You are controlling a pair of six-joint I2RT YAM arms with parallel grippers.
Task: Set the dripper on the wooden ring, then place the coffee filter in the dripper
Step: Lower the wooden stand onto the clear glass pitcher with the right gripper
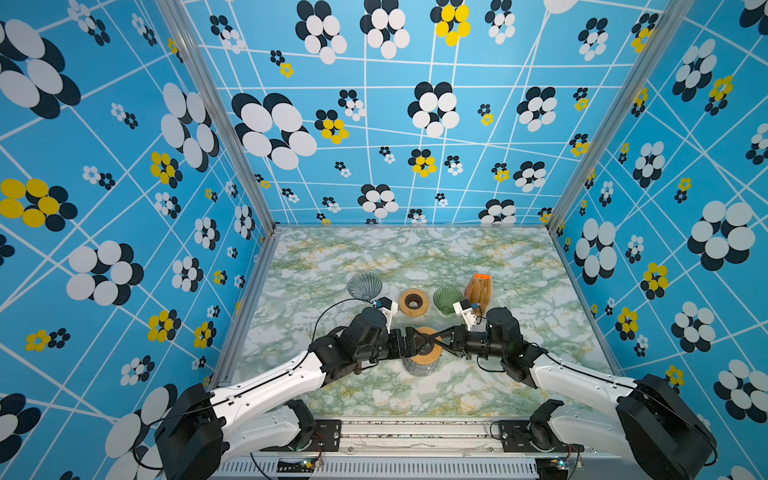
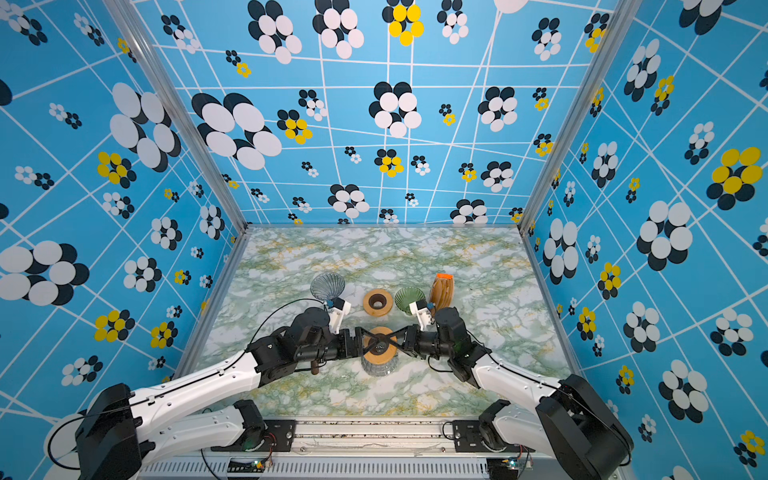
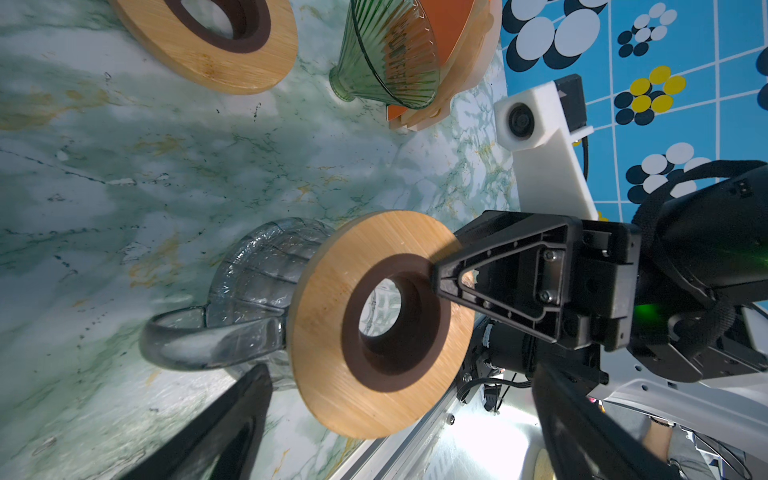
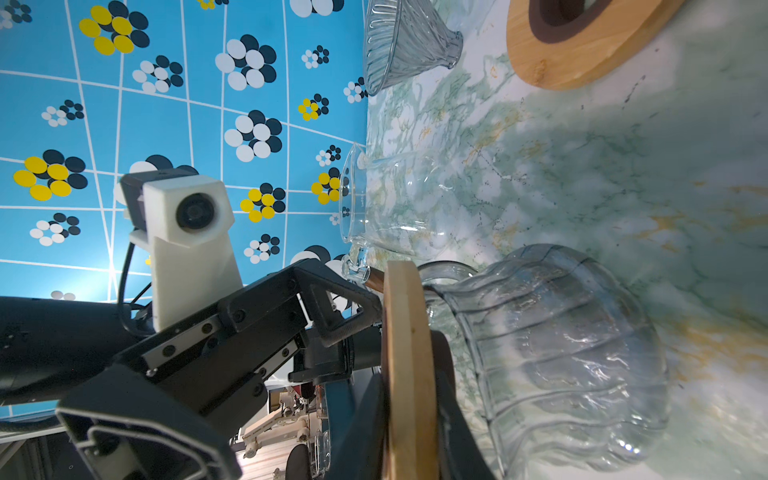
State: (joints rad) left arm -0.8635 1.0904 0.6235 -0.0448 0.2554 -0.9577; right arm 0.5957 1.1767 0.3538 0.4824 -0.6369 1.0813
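Straddling the glass carafe (image 1: 420, 370) near centre, my left gripper (image 1: 417, 344) gapes empty; my right gripper (image 1: 434, 341) pinches its wooden ring (image 1: 434, 358). Right of centre, the green dripper (image 1: 446, 299) lies empty; the coffee filter (image 1: 478, 291) waits beside it, apparently untouched. Everything's left.

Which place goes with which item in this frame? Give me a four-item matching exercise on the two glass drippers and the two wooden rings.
Things:
1. clear ribbed glass dripper
2. green ribbed glass dripper
3. farther wooden ring with brown collar
4. nearer wooden ring with brown collar

Places:
A. on top of the clear glass carafe
B. flat on the marble tabletop, between the two drippers
C. right beside the tan fluted stand with orange top
D. left end of the back row in both top views

Pairs: 1-D, 2-C, 3-B, 4-A
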